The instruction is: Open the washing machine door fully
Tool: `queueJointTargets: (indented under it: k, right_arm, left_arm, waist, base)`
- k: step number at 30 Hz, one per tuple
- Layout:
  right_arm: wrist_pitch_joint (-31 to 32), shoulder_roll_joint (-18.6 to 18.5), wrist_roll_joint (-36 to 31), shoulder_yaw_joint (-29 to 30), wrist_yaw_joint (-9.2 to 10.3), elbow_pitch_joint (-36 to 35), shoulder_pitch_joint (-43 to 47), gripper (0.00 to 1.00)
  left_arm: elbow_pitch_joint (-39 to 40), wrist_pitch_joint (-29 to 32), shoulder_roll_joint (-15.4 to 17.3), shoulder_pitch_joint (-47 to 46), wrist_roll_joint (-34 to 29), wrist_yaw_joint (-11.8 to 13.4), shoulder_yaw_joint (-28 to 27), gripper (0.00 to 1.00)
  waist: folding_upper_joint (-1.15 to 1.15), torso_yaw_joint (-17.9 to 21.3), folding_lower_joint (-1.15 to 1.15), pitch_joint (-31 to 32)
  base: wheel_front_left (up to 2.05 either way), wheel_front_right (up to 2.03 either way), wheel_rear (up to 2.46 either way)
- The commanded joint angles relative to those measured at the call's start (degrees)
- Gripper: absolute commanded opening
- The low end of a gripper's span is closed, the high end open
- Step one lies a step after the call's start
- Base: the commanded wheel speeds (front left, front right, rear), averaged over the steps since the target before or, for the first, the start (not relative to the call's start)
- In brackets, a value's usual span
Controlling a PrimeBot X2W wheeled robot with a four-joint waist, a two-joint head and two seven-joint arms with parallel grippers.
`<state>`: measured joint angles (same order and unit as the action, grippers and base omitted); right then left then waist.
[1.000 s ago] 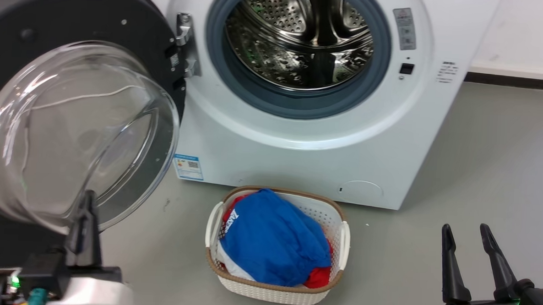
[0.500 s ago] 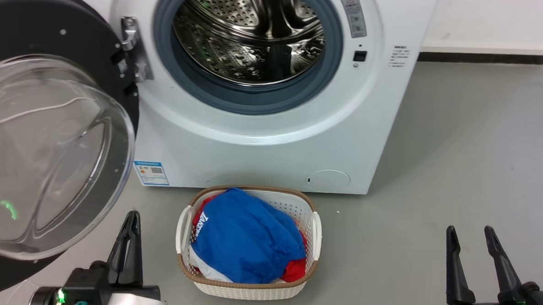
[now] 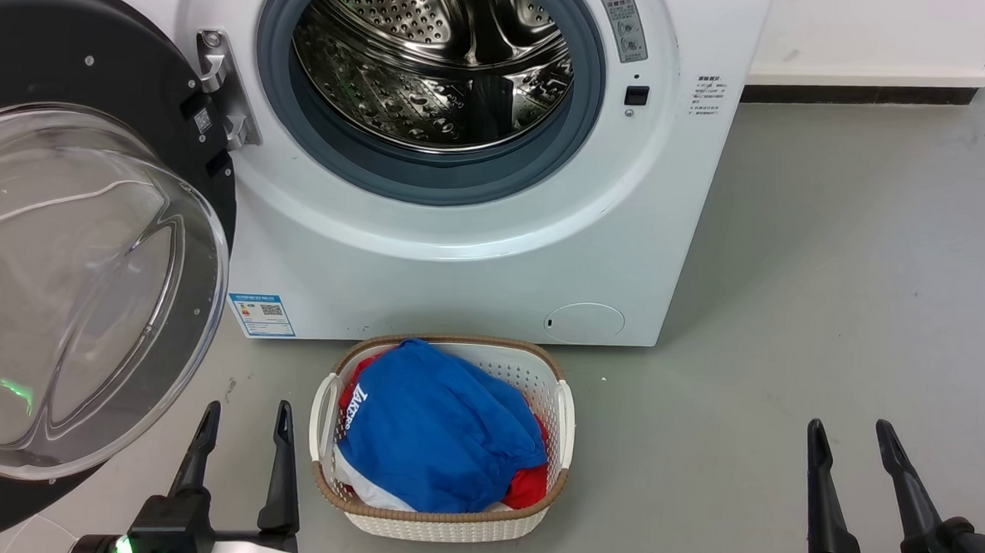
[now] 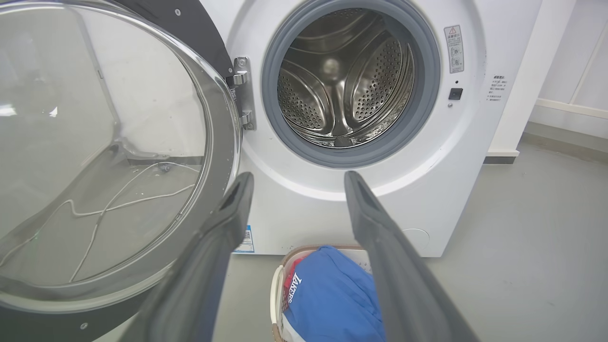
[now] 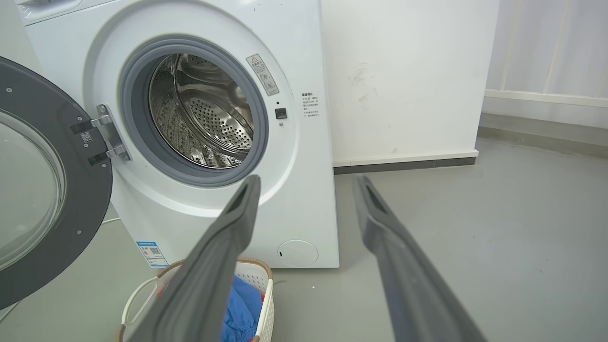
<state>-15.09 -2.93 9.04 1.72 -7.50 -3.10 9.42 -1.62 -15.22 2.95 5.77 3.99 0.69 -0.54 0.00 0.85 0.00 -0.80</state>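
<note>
The washing machine door (image 3: 95,51) has a wide black rim and a clear bulging glass bowl. It stands swung out to the left of the white machine (image 3: 460,267) on a metal hinge (image 3: 222,90), and the steel drum (image 3: 435,58) is exposed. My left gripper (image 3: 246,407) is open, low on the floor side just right of the door's lower edge and not touching it. In the left wrist view the left gripper (image 4: 298,175) points at the machine front, with the door (image 4: 190,23) to its left. My right gripper (image 3: 849,429) is open and empty at the lower right. It (image 5: 308,179) faces the machine's right side, the door (image 5: 80,190) far left.
A white laundry basket (image 3: 432,527) with blue and red clothes sits on the grey floor before the machine, between my grippers. A white wall with a dark skirting (image 3: 858,95) runs behind on the right. A white cable (image 4: 118,204) lies on the floor behind the door glass.
The head camera has shifted, sliding the scene left. My left gripper came away from in front of the door glass to its lower right, and its fingers now stand apart. The right gripper barely moved.
</note>
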Motion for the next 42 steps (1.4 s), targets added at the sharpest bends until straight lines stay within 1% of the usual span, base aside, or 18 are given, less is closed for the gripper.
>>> queueJointTargets:
  k: [1,12,13,17,26,28,42]
  right_arm:
    - [-0.10,0.11,0.17,0.01,0.01,0.26,0.23,1.00]
    - [-0.11,0.11,0.39,-0.11,0.01,0.49,0.28,1.00]
    - [0.01,0.00,0.09,-0.16,0.00,0.57,0.03,0.00]
    - [0.22,0.00,0.31,-0.34,0.00,2.71,0.31,0.00]
    - [2.13,-0.68,11.35,-0.58,0.00,4.27,-1.59,0.00]
    - [2.74,-0.86,14.67,-0.63,0.00,4.84,-2.27,0.00]
    - [5.35,-1.47,27.91,-0.65,0.00,6.99,-4.75,0.00]
  left_arm:
    - [-0.20,0.14,-0.08,0.56,0.14,0.23,-0.06,1.00]
    - [-0.33,0.14,-0.08,0.93,-0.15,0.09,-0.59,1.00]
    - [-0.53,-0.01,0.00,0.21,0.20,-0.04,-0.36,0.00]
    - [-2.90,0.10,-0.04,0.73,0.60,-0.20,-0.10,0.00]
    - [-4.23,2.91,-0.05,-1.07,11.42,-1.19,-0.98,0.00]
    - [-4.51,3.66,-0.05,-1.51,14.73,-1.50,-1.14,0.00]
    - [-5.82,6.87,-0.05,-3.46,28.02,-2.74,-1.98,0.00]
  waist:
    - [0.00,-0.08,0.00,0.05]
    - [0.00,-0.29,0.00,0.32]
    - [0.00,-0.30,0.00,0.31]
    - [0.00,-0.30,0.00,0.32]
    - [0.00,-0.35,0.00,0.34]
    - [0.00,-0.36,0.00,0.35]
    - [0.00,-0.41,0.00,0.38]
  base:
    - [0.00,0.00,0.00]
    - [0.00,0.00,0.00]
    - [0.00,0.00,0.00]
    - [0.00,0.00,0.00]
    - [0.00,0.00,0.00]
    - [0.00,0.00,0.00]
    - [0.00,0.00,0.00]
